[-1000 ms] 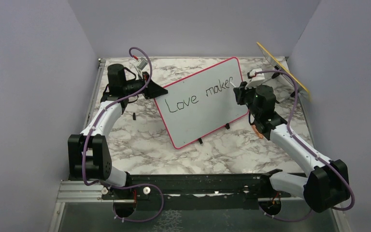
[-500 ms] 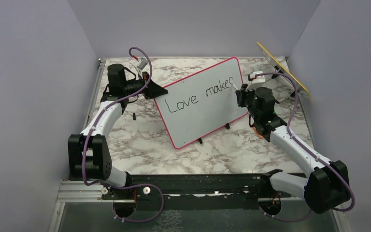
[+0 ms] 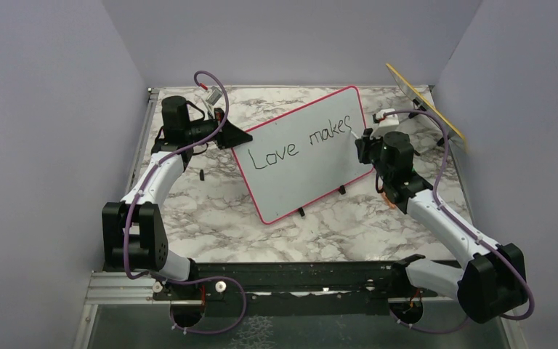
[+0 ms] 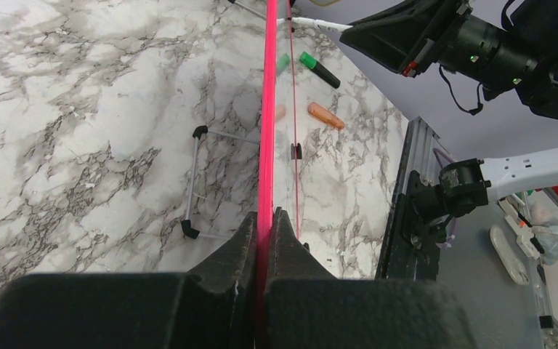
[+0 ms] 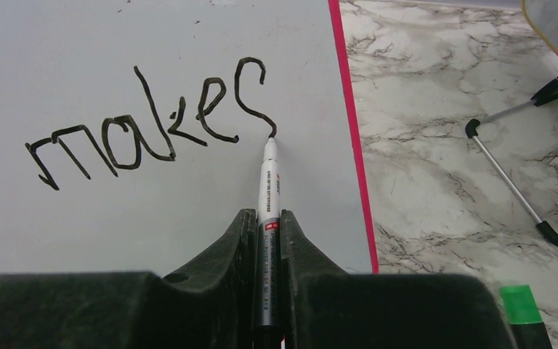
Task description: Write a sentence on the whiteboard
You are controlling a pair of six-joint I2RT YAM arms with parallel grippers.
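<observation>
**Whiteboard** (image 3: pixel 301 156): white, rectangular, with a thin pink-red frame, rounded corners and small black feet on its lower edge. It stands on the table (image 3: pixel 211 211) near the table's centre, propped at a tilt, with its right end turned toward the table's far side.

**Sentence** (image 3: pixel 293 148): black handwritten marker, one line across the board's upper half, reading "Love makes". The final "s" ends near the right frame.

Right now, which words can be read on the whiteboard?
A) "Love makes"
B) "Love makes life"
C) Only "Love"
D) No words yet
A: on the whiteboard the sentence reads only "Love makes" in black, and the marker held in the right pincer has its tip at the end of the last "s".
</observation>
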